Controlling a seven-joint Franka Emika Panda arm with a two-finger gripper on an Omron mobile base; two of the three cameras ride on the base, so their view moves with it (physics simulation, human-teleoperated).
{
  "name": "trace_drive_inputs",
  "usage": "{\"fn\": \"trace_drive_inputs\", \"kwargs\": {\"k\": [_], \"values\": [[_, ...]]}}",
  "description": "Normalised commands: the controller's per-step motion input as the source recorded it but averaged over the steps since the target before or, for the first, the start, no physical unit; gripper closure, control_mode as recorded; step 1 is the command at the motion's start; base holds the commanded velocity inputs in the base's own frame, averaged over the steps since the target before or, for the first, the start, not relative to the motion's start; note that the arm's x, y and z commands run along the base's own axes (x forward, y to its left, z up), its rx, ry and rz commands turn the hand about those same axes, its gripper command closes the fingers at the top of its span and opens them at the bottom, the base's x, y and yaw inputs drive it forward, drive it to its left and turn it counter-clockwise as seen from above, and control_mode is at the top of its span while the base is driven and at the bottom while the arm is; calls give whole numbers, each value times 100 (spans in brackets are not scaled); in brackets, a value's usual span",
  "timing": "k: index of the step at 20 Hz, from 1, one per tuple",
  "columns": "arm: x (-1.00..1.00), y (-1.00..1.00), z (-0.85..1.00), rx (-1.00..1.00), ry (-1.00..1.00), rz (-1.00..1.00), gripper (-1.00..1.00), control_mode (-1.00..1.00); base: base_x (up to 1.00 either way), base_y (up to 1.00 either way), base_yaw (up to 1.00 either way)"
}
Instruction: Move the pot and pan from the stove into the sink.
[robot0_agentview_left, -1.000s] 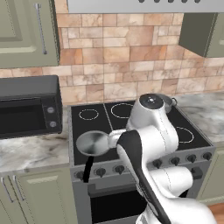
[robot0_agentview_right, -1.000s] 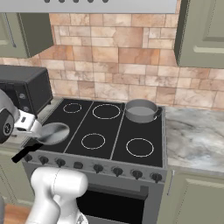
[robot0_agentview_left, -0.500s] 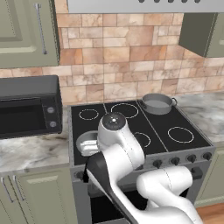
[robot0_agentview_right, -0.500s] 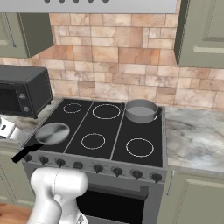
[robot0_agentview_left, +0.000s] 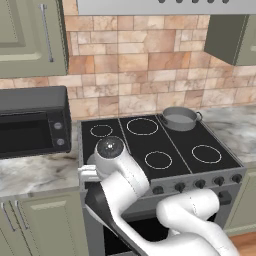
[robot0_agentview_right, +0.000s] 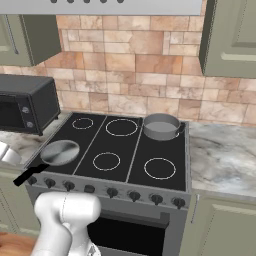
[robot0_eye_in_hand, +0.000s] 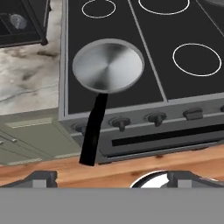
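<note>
Looking down over the stove, I use its black glass top as my landmark: it sits between marbled counter on one side and, on the other, more counter carrying a dark microwave. Brick-patterned tile wall rises behind it, with olive cabinets above. White burner rings mark the glass, and a row of dark knobs runs along the steel front edge.

On the stove's back burner, on the side away from the microwave, stands the pot, grey and upright, near the wall. It looks open-topped from here; I cannot make out a lid.

On the stove's front corner, on the microwave side, lies the pan, its shiny round bowl flat on the glass. Its long black handle sticks out past the stove's front edge, over the knobs, and hangs in front of the oven door.

My gripper hovers out in front of the stove, well apart from the pan, fingers spread wide with nothing between them.
</note>
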Motion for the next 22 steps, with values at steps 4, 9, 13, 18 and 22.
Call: {"fn": "trace_drive_inputs", "kwargs": {"k": [4, 9, 13, 18, 22], "values": [[20, 6, -41, 0, 3, 0, -100, -100, 0, 0, 0], [15, 0, -46, 0, 1, 0, -100, -100, 0, 0, 0], [15, 0, -47, 1, 0, 0, -100, -100, 0, 0, 0], [25, 1, -44, 2, 0, 0, -100, -100, 0, 0, 0], [46, 15, -42, 2, 0, 0, -100, -100, 0, 0, 0]]}}
